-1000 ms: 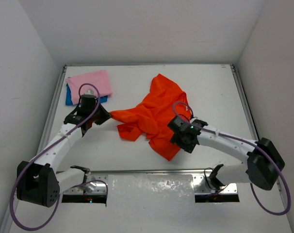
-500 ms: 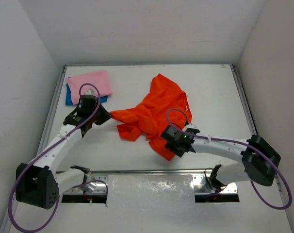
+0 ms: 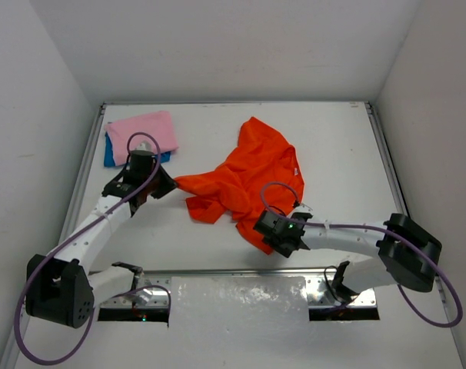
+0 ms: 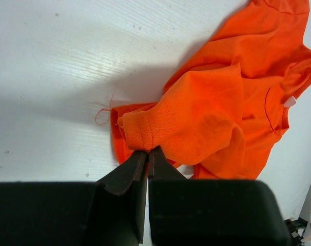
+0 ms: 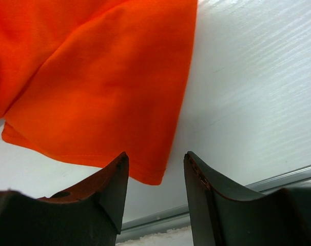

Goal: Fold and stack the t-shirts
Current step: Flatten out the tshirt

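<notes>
The orange-red t-shirt point(image 3: 244, 181) is pinched at a hem by my left tool point(image 4: 148, 150); my right tool point(image 5: 155, 158), spread, should straddle the near corner fully before closing.

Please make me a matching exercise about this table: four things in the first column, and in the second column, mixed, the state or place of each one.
1. orange-red t-shirt
2. pink t-shirt
3. blue t-shirt
4. right gripper

A. jaws open at a shirt's near corner
B. folded, far left, lying on top
C. crumpled and unfolded, in the middle
D. mostly covered, only an edge shows

Pairs: 1-C, 2-B, 3-D, 4-A
</notes>
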`<control>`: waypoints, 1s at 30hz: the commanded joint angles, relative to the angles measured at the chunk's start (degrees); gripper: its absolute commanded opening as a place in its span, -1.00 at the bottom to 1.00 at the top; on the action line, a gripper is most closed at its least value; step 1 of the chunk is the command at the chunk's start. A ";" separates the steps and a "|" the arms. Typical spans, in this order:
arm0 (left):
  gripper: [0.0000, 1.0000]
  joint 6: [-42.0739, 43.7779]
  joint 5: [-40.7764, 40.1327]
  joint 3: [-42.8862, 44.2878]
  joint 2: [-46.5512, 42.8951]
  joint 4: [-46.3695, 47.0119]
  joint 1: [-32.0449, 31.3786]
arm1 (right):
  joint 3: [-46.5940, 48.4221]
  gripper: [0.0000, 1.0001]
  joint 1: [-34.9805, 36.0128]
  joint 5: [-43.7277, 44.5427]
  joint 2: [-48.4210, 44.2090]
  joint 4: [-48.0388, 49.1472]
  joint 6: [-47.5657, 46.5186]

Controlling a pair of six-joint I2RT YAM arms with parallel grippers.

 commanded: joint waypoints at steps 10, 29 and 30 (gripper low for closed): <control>-1.00 0.46 -0.66 1.10 0.59 1.86 -0.89 | -0.57 -0.07 0.56 1.00 -0.08 4.05 1.46; -1.00 0.20 -1.89 1.27 0.15 1.69 -0.98 | 1.01 -0.09 3.90 -0.06 4.05 -1.14 5.33; -1.00 0.20 -1.89 1.27 0.06 1.51 -0.89 | 0.84 -0.09 3.90 0.29 4.23 -1.23 5.41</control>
